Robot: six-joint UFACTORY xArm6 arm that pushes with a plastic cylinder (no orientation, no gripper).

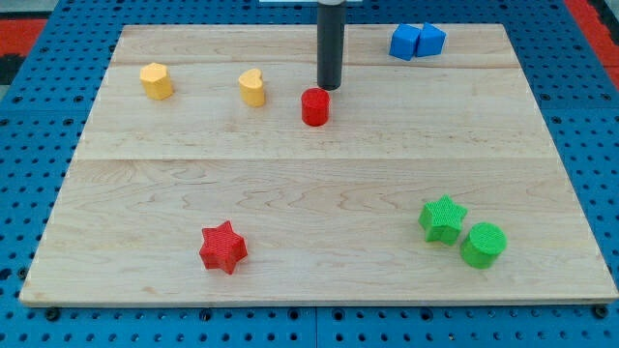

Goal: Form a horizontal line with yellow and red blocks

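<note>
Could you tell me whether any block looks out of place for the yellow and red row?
The red star sits alone near the view's bottom, far from the row of two yellow blocks and red cylinder by my tip.

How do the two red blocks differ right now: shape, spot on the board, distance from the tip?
The red cylinder block is round with a flat top; the red star block has points. The cylinder sits in the upper middle of the wooden board, roughly level with the two yellow blocks; the star lies near the view's bottom left, alone. My tip stands just above and right of the cylinder, far from the star. Both share the same red colour and similar size.
</note>
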